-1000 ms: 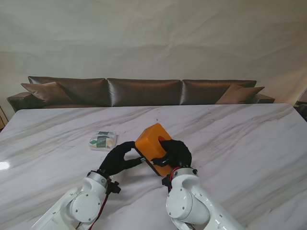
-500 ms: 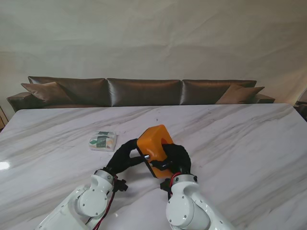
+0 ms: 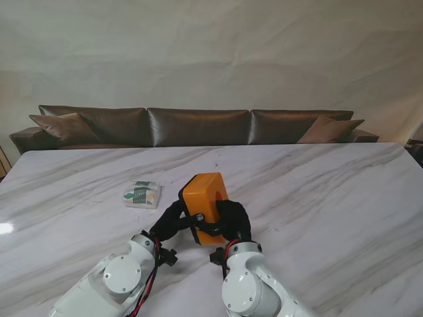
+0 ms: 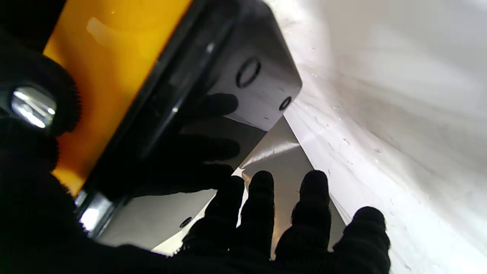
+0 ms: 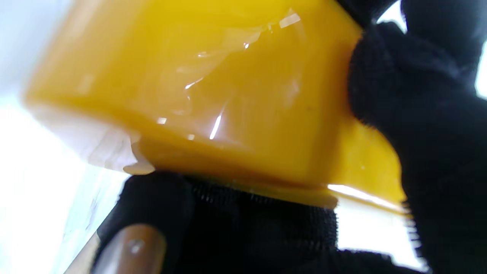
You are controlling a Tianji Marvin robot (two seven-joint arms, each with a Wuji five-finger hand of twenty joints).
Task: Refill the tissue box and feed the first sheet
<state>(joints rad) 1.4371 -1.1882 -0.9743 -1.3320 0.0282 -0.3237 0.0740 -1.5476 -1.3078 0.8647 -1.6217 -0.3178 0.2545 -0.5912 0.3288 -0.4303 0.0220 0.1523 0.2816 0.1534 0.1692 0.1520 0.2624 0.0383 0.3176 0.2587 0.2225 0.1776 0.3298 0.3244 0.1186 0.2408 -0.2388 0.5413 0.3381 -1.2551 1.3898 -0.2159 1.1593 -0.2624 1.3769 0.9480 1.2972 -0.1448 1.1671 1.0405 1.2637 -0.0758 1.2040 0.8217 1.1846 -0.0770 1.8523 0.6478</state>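
You are holding the orange tissue box point(image 3: 205, 196) tipped above the marble table point(image 3: 330, 191), so keep your right hand point(image 3: 229, 220) clamped on its side while your left hand point(image 3: 173, 219), fingers spread and holding nothing, works at the glossy black base point(image 4: 243, 72). The box is in the air near you, centre; the tissue pack point(image 3: 141, 194) is lying well apart, left.
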